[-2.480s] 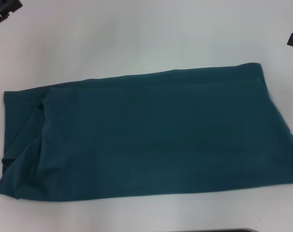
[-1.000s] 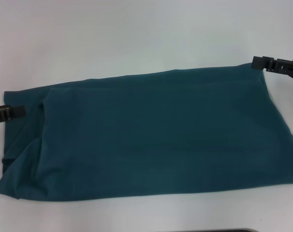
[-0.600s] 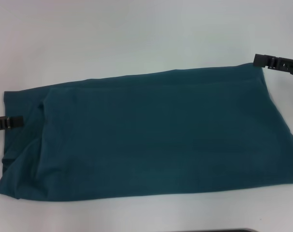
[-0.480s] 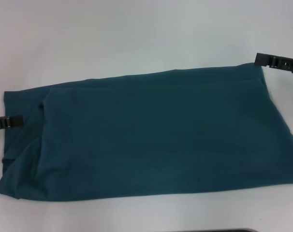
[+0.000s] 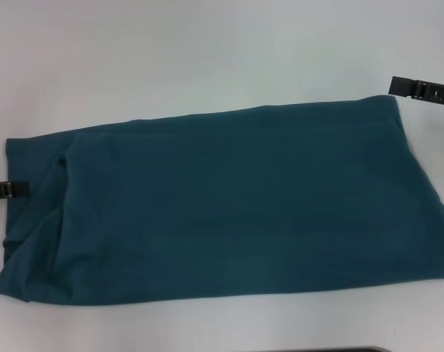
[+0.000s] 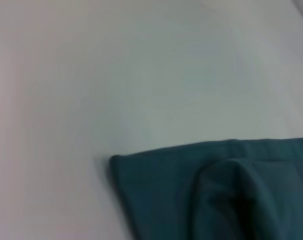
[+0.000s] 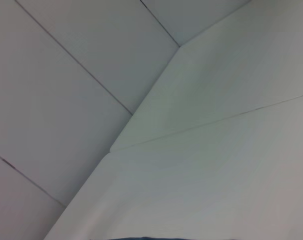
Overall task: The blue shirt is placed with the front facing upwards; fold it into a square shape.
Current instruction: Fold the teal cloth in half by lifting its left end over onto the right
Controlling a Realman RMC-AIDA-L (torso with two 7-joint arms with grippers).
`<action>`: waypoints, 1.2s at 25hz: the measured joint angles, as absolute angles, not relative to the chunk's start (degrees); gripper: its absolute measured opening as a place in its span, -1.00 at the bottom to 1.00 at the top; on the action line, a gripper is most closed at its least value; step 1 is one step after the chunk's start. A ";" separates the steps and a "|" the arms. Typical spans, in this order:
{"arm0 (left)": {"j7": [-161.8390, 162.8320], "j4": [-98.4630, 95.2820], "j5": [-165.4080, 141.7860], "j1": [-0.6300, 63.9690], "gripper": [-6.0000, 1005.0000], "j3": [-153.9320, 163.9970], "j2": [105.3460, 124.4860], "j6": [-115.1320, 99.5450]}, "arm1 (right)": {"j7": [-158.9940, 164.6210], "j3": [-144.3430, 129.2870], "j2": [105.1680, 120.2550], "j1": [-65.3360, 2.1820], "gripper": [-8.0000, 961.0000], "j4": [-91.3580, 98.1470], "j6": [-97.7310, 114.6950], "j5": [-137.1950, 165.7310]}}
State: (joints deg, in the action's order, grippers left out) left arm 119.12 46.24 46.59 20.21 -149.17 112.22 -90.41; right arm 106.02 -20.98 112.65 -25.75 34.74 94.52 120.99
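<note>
The blue shirt (image 5: 229, 205) lies folded into a long band across the white table (image 5: 207, 51), its near edge close to us. Our left gripper (image 5: 4, 190) is at its left edge; farther, our right gripper (image 5: 421, 89) is beside the far right corner. We cannot tell how their jaws stand.

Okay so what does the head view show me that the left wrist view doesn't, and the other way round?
Only the head view shows the whole dark teal-blue cotton shirt folded into a long band, plus both black pincers: the left pincer at the shirt's left edge, the right pincer just off its far right corner. Only the left wrist view gives a close look at one shirt corner with a rounded fold bulging beside it. Both show the shirt lying flat on the plain white table.
</note>
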 joint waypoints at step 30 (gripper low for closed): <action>119.66 45.53 41.39 23.24 0.65 -146.40 112.98 -91.56 | 106.51 -20.82 112.23 -26.37 0.91 34.81 94.23 120.81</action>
